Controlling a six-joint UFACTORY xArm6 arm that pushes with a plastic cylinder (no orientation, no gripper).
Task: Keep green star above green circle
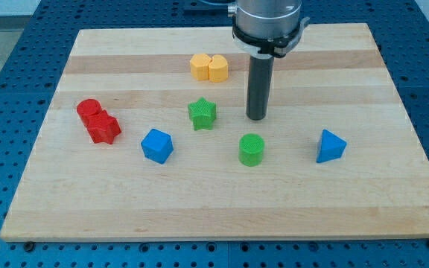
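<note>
Gripperless, my tip (pixel 256 117) rests just right of the green star (pixel 202 114) and above the green circle (pixel 251 150), so the star likely needs nudging rightward from its left side, directly over the circle

One camera looks down at a slant on the table (pixel 393 186) from beyond its bottom edge, facing the top edge. It stands far enough back that three of the four corners show, with blue pegboard (pixel 6 89) around them. The far edge looks shorter than the near one, so the tilt is moderate, not overhead. The arm (pixel 268 22) enters from the top edge, cut off by the frame. There is no second view.
</note>
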